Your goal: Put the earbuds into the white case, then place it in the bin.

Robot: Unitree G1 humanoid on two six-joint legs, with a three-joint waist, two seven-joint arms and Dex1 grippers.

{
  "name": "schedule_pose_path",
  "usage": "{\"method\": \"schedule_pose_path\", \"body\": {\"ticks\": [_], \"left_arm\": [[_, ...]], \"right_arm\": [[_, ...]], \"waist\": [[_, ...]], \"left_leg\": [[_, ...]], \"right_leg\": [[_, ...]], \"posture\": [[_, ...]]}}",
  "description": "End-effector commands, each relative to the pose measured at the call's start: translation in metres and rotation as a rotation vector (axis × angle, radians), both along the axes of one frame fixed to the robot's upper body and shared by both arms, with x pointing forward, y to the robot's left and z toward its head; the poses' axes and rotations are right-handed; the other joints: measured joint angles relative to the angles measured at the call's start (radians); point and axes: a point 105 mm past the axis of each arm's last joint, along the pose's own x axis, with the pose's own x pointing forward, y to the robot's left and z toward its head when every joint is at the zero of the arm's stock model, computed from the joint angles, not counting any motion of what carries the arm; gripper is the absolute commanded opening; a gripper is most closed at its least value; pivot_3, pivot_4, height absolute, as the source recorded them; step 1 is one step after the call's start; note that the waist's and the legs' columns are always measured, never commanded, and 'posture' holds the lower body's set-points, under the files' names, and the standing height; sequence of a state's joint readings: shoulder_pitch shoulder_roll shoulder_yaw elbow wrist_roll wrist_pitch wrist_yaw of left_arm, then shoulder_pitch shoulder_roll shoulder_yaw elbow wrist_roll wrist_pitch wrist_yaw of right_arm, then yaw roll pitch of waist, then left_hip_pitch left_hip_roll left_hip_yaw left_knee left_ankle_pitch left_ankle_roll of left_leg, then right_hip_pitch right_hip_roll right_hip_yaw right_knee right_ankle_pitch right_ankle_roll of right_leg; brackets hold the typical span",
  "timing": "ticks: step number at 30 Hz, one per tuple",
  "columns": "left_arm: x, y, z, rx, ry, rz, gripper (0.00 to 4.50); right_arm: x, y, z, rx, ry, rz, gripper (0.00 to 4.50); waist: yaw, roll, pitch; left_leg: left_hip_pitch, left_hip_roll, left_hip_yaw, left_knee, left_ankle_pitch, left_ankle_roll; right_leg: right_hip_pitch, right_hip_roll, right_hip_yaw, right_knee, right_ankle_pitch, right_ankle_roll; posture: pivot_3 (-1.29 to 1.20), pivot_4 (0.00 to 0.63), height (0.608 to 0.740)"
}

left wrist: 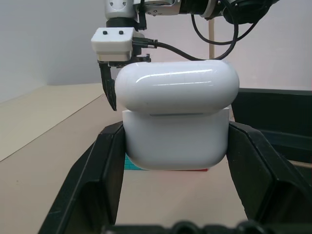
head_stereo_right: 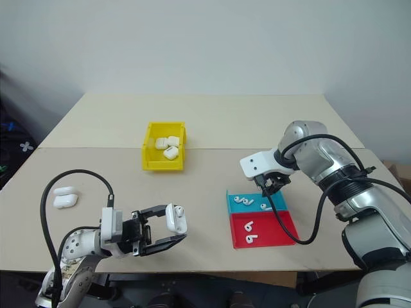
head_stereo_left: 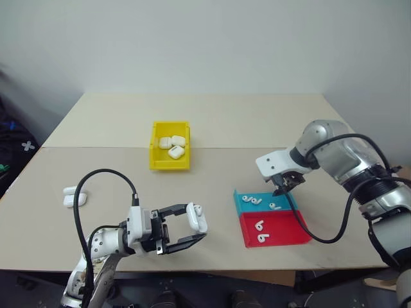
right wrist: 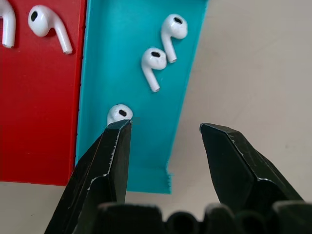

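**A:** Where is the white case (head_stereo_left: 197, 217) right now?

**B:** In the left gripper (head_stereo_left: 191, 229), low over the near edge of the bench (head_stereo_left: 257, 128). The two black fingers are clamped on its sides, and its hinged lid is tipped up. From the left wrist view you see the case (left wrist: 176, 131) squeezed between them, lid lifted off the body.

**A:** And the right gripper?

**B:** The right gripper (head_stereo_left: 280, 188) points down over the far end of the tray (head_stereo_left: 282, 236), above the blue section. Its fingers stand apart with nothing between them. In the right wrist view one fingertip sits just in front of an earbud (right wrist: 119, 113) on the blue part; I cannot tell whether it touches.

**A:** How are the earbuds (head_stereo_left: 255, 201) laid out?

**B:** Three lie on the blue section and two on the red section (head_stereo_left: 261, 231), all loose and flat.

**A:** The bin?

**B:** The yellow bin (head_stereo_left: 156, 153) stands near the middle of the bench, well apart from both grippers, with several closed white cases (head_stereo_left: 173, 145) inside.

**A:** Anything else on the bench?

**B:** Two more white cases (head_stereo_left: 72, 196) lie just beside each other near the left edge, by the left arm's black cable (head_stereo_left: 96, 186).
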State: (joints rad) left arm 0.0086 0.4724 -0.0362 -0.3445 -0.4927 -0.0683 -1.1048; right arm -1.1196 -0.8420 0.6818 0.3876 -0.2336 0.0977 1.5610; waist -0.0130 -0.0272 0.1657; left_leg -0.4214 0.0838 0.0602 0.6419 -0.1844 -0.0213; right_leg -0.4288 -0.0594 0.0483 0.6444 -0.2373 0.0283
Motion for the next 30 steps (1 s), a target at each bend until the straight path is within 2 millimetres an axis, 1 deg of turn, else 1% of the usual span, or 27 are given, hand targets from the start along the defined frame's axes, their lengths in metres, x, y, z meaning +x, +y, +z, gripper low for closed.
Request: {"method": "schedule_pose_path", "body": {"ticks": [1, 7, 15, 30], "left_arm": [[-0.006, -0.006, 0.008, -0.009, -0.06, -0.016, 2.78], [-0.003, -0.009, 0.007, -0.012, -0.066, -0.013, 2.78], [0.003, -0.007, 0.01, -0.003, -0.089, -0.01, 2.78], [0.004, -0.008, 0.01, 0.006, -0.098, -0.015, 2.78]], "right_arm": [[-0.003, 0.0, 0.007, -0.032, 0.019, 0.017, 2.74], [-0.007, 0.003, -0.003, -0.033, 0.054, 0.007, 2.74], [-0.011, 0.004, -0.016, -0.035, 0.09, -0.013, 2.74], [-0.008, 0.0, -0.026, -0.059, 0.082, -0.052, 2.74]], "waist": [[-0.001, 0.0, 0.0], [-0.001, 0.0, 0.0], [-0.001, 0.0, 0.0], [-0.001, 0.0, 0.0]], "left_leg": [[0.0, 0.0, 0.0, 0.0, 0.0, 0.0], [0.0, 0.0, 0.0, 0.0, 0.0, 0.0], [0.0, 0.0, 0.0, 0.0, 0.0, 0.0], [0.0, 0.0, 0.0, 0.0, 0.0, 0.0]], "right_leg": [[0.0, 0.0, 0.0, 0.0, 0.0, 0.0], [0.0, 0.0, 0.0, 0.0, 0.001, 0.001], [0.0, 0.0, 0.0, 0.001, 0.002, 0.003], [0.0, 0.0, 0.0, 0.001, 0.002, 0.004]], "posture": [[0.0, 0.15, 0.74], [0.0, 0.15, 0.74], [0.0, 0.15, 0.74], [0.0, 0.15, 0.74]]}}
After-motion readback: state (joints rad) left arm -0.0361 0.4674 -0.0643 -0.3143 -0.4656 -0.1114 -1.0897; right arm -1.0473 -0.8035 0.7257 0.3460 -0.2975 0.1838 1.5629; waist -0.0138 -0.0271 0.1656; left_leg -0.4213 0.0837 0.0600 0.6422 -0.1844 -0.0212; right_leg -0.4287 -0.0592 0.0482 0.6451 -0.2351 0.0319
